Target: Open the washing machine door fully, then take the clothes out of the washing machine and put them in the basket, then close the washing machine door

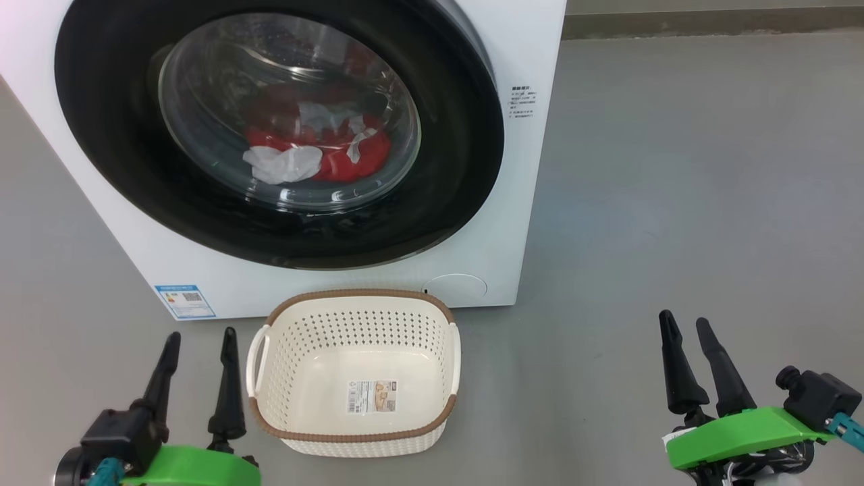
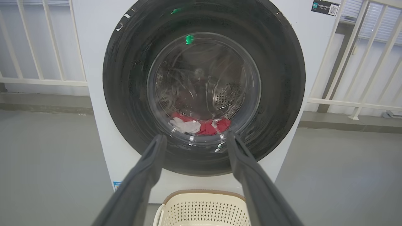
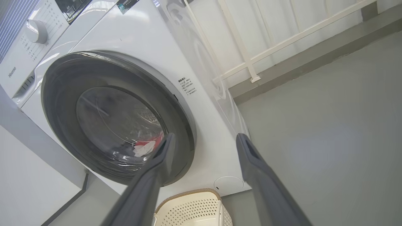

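The right gripper (image 1: 684,318) sat low at the lower right, fingers spread, holding nothing; the left gripper (image 1: 202,333), likewise spread and empty, sat just beside the basket (image 1: 358,294); ahead of and above both, the washing machine door (image 1: 115,135) lay shut against the washing machine (image 1: 270,297), the clothes (image 1: 344,158) behind its glass; the left gripper faced the door squarely, the right stood off its right rim; a grey seam there, possibly the pull recess, favoured the right arm.
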You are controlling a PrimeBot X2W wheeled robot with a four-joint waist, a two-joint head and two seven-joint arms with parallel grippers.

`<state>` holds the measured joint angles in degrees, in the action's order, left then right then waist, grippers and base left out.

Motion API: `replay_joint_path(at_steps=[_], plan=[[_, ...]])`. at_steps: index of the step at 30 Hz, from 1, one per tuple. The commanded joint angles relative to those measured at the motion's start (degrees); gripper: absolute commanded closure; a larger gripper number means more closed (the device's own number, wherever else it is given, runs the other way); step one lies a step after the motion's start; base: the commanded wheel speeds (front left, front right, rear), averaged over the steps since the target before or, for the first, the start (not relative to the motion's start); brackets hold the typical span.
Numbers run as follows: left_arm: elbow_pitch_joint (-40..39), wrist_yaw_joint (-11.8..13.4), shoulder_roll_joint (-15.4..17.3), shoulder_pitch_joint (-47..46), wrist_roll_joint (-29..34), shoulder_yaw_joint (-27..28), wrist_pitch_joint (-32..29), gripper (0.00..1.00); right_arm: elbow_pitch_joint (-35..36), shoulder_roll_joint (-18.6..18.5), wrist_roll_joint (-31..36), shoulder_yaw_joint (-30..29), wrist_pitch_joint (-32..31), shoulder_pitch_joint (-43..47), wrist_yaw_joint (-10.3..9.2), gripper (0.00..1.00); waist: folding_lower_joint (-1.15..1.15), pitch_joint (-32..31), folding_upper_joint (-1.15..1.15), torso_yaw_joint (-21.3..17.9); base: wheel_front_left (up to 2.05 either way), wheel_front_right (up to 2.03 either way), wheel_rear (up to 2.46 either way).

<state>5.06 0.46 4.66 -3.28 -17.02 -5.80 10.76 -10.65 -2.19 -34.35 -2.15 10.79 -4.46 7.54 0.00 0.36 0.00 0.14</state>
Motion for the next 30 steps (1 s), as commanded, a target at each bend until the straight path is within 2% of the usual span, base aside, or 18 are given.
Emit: replay_joint_path(at_steps=[1, 21, 30], plan=[[-2.08, 0.67, 1.20, -2.85, 1.95, 1.20, 0.83, 0.00, 1.90, -0.52, 1.94, 1.41, 0.84, -2.50, -0.05, 0.00, 0.00, 0.01, 0.00, -0.04, 0.00, 0.00, 0.00], [-3.82, 2.98, 3.05, -3.73, 16.73, -1.57, 4.22, 0.00, 3.53, -0.69, 18.99, 1.02, 4.19, -3.46, -0.05, 0.00, 0.00, 0.01, 0.00, 0.08, 0.00, 0.00, 0.00], [-3.20, 3.34, 3.16, -3.55, 16.34, -1.72, 4.24, 0.00, 3.32, -0.69, 20.04, 0.46, 4.20, -3.23, -0.05, 0.00, 0.00, -0.21, 0.00, 0.11, 0.00, 0.00, 0.00]])
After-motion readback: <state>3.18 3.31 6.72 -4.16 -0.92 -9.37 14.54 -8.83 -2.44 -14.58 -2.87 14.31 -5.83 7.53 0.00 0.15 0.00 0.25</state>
